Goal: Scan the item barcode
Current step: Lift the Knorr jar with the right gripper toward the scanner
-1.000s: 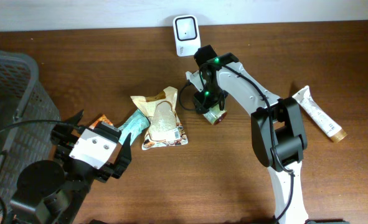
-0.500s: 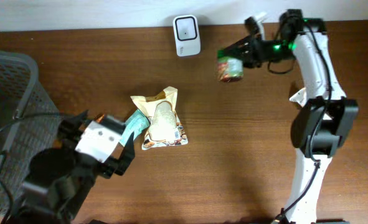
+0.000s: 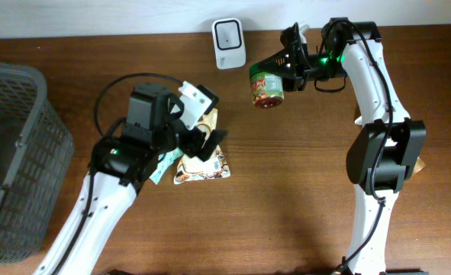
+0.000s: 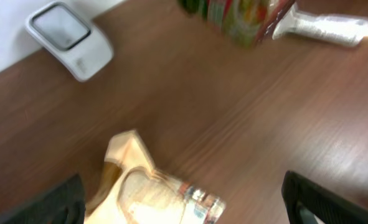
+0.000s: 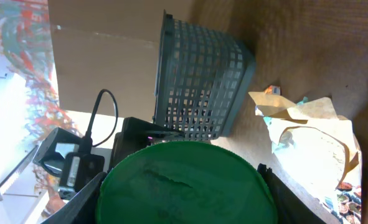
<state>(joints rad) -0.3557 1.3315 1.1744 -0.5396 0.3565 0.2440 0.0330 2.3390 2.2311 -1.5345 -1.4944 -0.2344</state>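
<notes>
Overhead: right gripper [image 3: 280, 70] clamped on the green-lidded jar [image 3: 266, 88], held above the surface [image 3: 286, 191] beside the white scanner [image 3: 230, 43]. Jar label illegible. Left gripper [image 3: 201, 126] jaws wide apart over a pouch [image 3: 198, 159].

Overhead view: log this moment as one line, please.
right claw: shut on jar | jar: held near scanner | left claw: open above pouch

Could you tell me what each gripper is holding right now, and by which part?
The right gripper holds the jar by its green lid end; the left gripper, open, holds nothing.
</notes>
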